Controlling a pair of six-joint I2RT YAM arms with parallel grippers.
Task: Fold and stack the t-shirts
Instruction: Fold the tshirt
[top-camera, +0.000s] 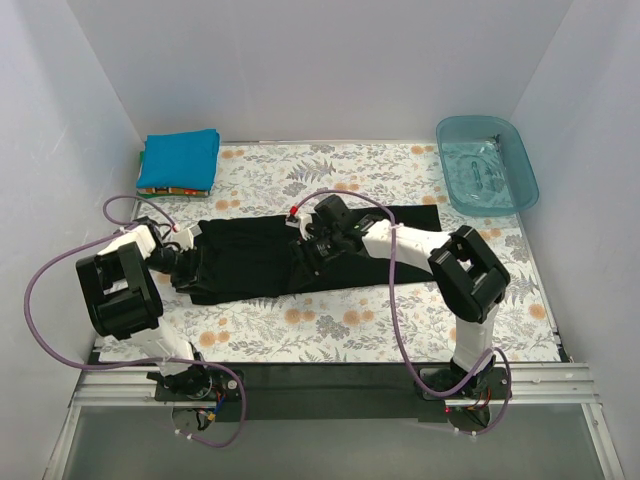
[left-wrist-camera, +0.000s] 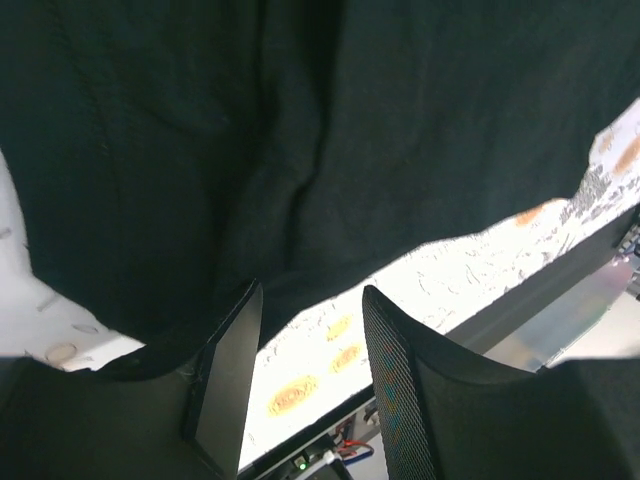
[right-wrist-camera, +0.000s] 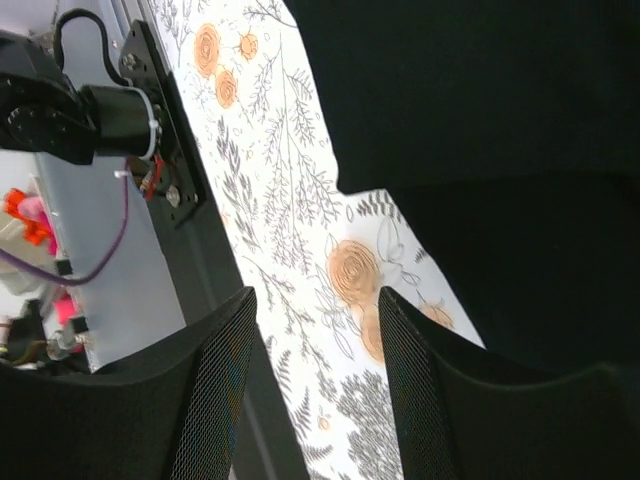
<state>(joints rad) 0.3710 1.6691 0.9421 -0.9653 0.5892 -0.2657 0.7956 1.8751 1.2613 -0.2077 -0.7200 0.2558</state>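
Spread flat across the floral tablecloth (top-camera: 330, 325), mid-table: black t-shirt (top-camera: 250, 262).
At its left end, left gripper (left-wrist-camera: 308, 300) with fingers apart, pinching nothing; at its middle, right gripper (right-wrist-camera: 315, 300) likewise spread, by the shirt's edge. Farther back, folded blue t-shirt (top-camera: 180, 158) atop orange and green slivers (top-camera: 176, 190), left corner; teal tub (top-camera: 487, 165), right corner.

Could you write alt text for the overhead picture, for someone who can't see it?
A black t-shirt lies spread on a flowery tablecloth, a robot's left hand at its left end, right hand over its middle. A folded blue shirt sits far left, a teal tub far right.
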